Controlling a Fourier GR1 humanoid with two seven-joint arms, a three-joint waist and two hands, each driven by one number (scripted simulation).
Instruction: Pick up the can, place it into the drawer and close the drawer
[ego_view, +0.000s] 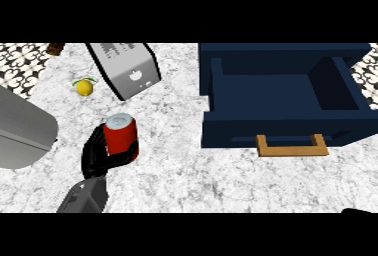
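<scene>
The left hand (98, 154) is curling round the red can (120, 135). The navy drawer (280, 127) is sitting open on the surface (192, 175), well apart.

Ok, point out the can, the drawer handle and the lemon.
can (122, 136), head view, red side.
drawer handle (292, 152), head view, front bar.
lemon (85, 88), head view, yellow middle.

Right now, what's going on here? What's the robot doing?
The robot's left hand is curled round an upright red can on the left part of the marble counter. Over to the right, the blue drawer is pulled open, and the can is not in it yet. A lemon and a toaster sit farther back, untouched.
</scene>
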